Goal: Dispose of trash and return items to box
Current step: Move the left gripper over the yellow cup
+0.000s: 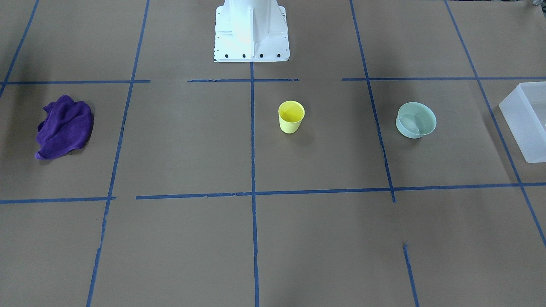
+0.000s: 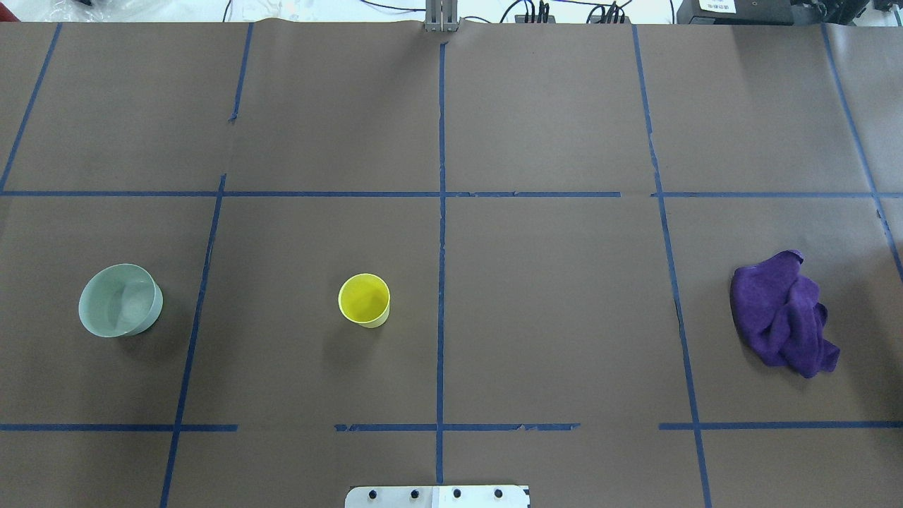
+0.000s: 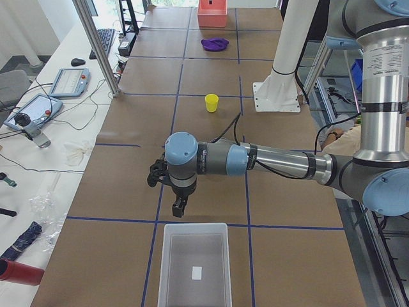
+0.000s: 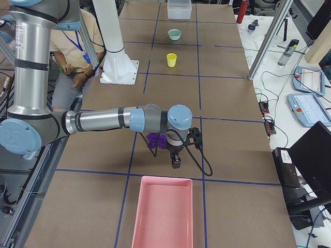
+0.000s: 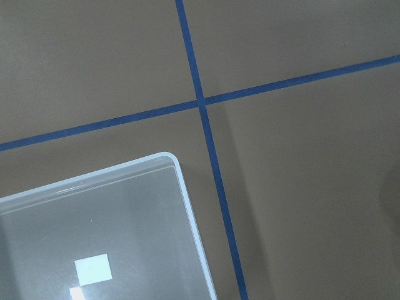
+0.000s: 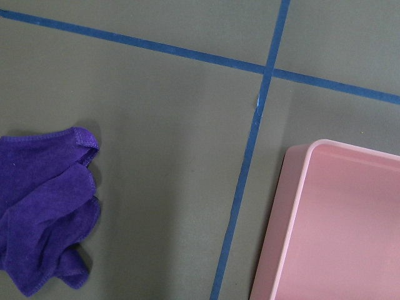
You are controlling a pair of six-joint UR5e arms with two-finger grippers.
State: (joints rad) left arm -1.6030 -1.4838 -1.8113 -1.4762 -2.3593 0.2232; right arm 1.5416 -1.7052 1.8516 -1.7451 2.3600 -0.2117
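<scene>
The yellow cup [image 1: 291, 117] stands upright near the table's middle, also in the overhead view [image 2: 364, 300]. The mint-green bowl [image 1: 416, 120] sits upright toward the robot's left [image 2: 120, 300]. The frosted white box [image 1: 517, 128] stands at the table's left end [image 3: 195, 225]; its corner shows in the left wrist view [image 5: 181, 181]. My left gripper [image 3: 179, 210] hangs above the table just before the box. My right gripper [image 4: 176, 163] hangs by the purple cloth, near a pink bin. Both show only in side views, so I cannot tell whether they are open or shut.
A crumpled purple cloth [image 2: 783, 314] lies toward the robot's right, also in the right wrist view [image 6: 44, 206]. A pink bin [image 6: 294, 206] stands at the table's right end [image 4: 139, 206]. The white robot base [image 1: 251, 30] stands at the table's edge. Blue tape lines grid the brown table.
</scene>
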